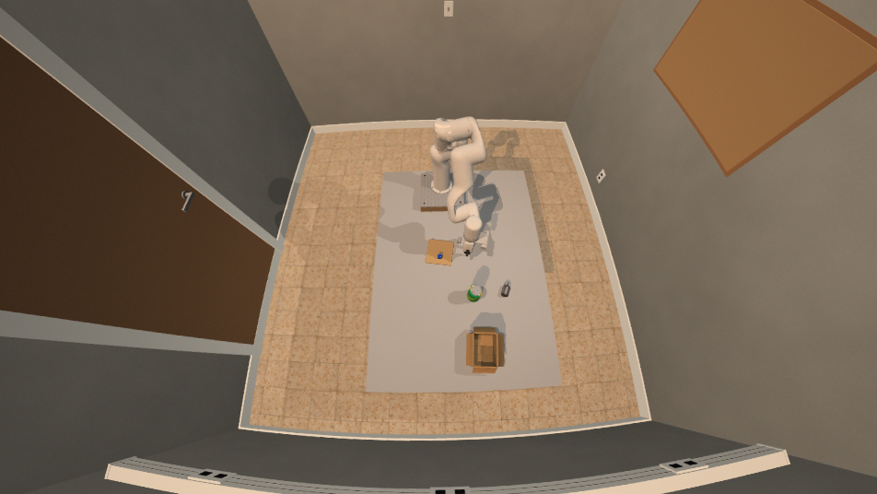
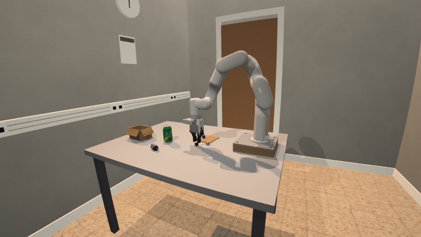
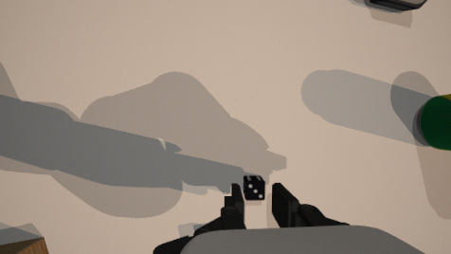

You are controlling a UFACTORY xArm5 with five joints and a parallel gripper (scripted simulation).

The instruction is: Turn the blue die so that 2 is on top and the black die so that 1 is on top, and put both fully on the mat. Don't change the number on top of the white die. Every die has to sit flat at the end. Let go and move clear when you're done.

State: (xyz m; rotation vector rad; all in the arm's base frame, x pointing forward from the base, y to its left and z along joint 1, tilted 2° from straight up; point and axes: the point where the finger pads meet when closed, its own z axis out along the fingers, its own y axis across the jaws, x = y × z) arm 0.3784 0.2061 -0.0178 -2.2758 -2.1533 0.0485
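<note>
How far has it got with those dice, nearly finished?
Partly. The blue die already sits on the brown mat, though its top number is too small to read. In hand: the open hand hangs low, fingers either side of the black die, which lies on the bare table, not gripped yet. Left: turn it to 1, move it onto the mat, check blue shows 2.

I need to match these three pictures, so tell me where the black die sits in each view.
Top: black die is a dark speck under the arm's hand, just right of the mat.
Exterior: hard to make out; at most a dark bit at the fingertips of the hand.
Wrist: black die lies on the table between the open fingers.
Shared landmark: green can.
</note>
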